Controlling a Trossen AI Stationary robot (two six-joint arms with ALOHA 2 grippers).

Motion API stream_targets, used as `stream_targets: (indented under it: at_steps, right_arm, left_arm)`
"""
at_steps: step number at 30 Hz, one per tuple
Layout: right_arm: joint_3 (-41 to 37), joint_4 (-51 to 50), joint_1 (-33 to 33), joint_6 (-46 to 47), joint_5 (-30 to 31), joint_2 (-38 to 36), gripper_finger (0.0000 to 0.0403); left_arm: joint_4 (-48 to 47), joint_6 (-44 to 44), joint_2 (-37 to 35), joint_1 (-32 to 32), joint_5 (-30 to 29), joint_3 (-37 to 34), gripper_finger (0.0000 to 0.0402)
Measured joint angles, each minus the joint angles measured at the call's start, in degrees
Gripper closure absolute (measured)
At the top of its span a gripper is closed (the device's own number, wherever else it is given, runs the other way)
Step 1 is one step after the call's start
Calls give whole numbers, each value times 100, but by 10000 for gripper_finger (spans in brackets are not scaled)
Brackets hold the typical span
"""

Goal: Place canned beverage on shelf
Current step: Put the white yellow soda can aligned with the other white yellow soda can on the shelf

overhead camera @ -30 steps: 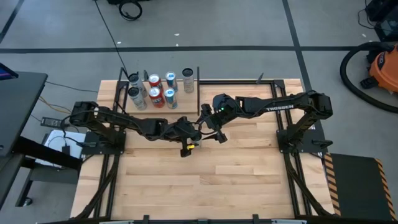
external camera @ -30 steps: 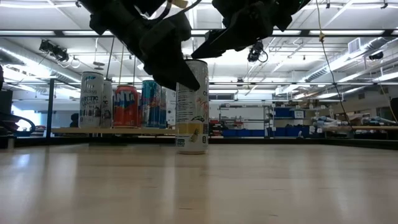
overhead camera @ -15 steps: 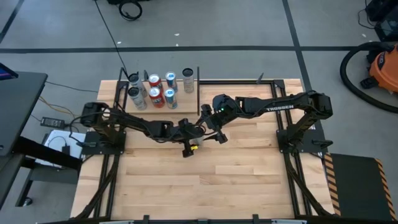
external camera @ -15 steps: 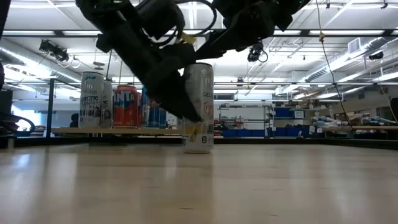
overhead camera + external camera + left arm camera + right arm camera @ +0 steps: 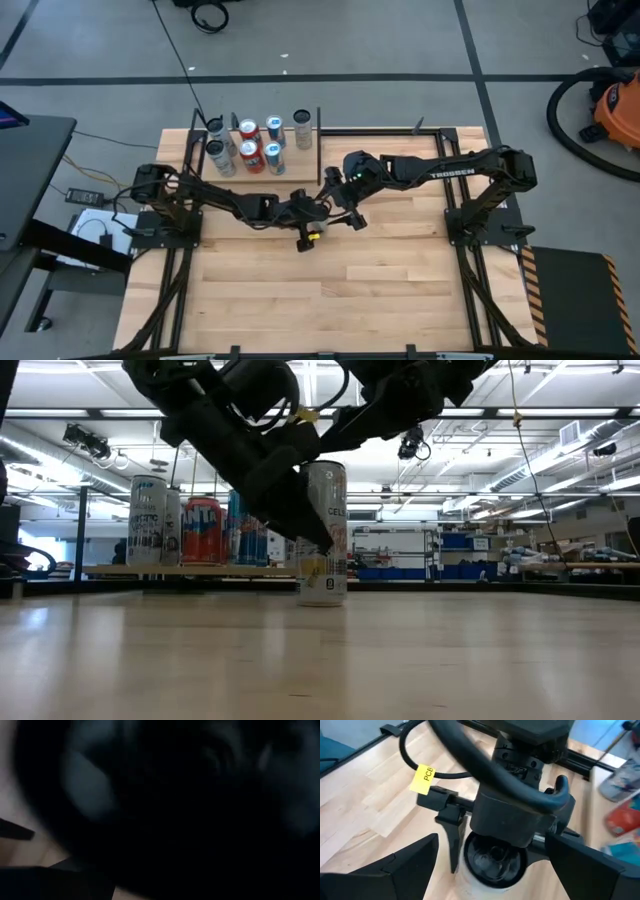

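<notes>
1. The can (image 5: pixel 322 530) stands upright mid-worktop (image 5: pixel 400 290), at five o'clock from the shelf (image 5: pixel 290 170).
2. The left tool (image 5: pixel 310 222) is open around its body.
3. The right tool (image 5: pixel 352 210) hangs beside it, fingers apart.
4. The can is likely rigid and smooth; a mid-body hold suits it.

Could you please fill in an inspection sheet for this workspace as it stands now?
Surface: plank-patterned wooden table, bare toward the front.
Job's things: white can upright on the table near the middle; shelf at the back left holds seven cans, upright.
Clutter: nothing seen.
Grippers: left gripper open around the white can; right gripper open, just behind it.
Cables: black cable with a yellow tag on the left wrist; black cord across the floor behind the table.
Surroundings: orange vacuum on the floor at the right; storage racks beyond the table.
</notes>
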Motion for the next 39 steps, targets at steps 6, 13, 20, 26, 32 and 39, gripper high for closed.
stream_targets:
  at_steps: [6, 13, 20, 26, 32, 39]
  right_arm:
    - [59, 8, -5, -19, 483, -253, 25]
    - [67, -130, -20, -21, 509, -635, 25]
    - [65, -363, -22, 6, 510, -880, 25]
    - [65, -456, -2, 40, 512, -890, 25]
    - [62, -668, -2, 31, 756, -888, 25]
    - [62, -752, -2, 429, 1014, -888, 25]
  left_arm:
    - [138, -412, -2, 193, 24, 7, 86]
    - [137, -418, 18, 210, 20, 9, 86]
    - [182, -403, 44, 210, 19, 9, 97]
    - [321, -297, 50, 210, 20, 9, 142]
    - [339, -89, 50, 190, 43, 9, 153]
    - [327, 351, -153, 117, 696, 128, 150]
